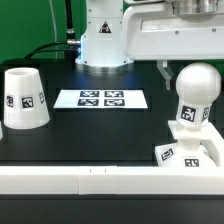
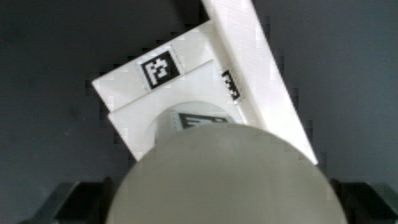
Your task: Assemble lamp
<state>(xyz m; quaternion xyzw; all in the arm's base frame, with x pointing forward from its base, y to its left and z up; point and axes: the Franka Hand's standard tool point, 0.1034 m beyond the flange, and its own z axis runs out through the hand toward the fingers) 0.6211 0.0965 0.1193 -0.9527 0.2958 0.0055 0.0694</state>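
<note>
The round-headed bulb [image 1: 192,100] stands upright on the flat square base [image 1: 168,154] at the exterior view's right, against the rail. The tapered shade [image 1: 24,98] stands alone at the exterior view's left. My gripper [image 1: 195,8] is down at the bulb's head, a grey finger showing at the head's left. In the wrist view the bulb's head [image 2: 222,170] fills the space between my gripper's [image 2: 217,208] two fingers [image 2: 75,200], with their dark pads against it on both sides. The jaws are closed on the head. The base with its tags [image 2: 160,80] lies below.
The marker board [image 1: 100,99] lies flat at the table's middle. A long white rail [image 1: 90,180] runs along the front edge and also shows in the wrist view [image 2: 249,60]. The arm's white pedestal [image 1: 100,40] stands at the back.
</note>
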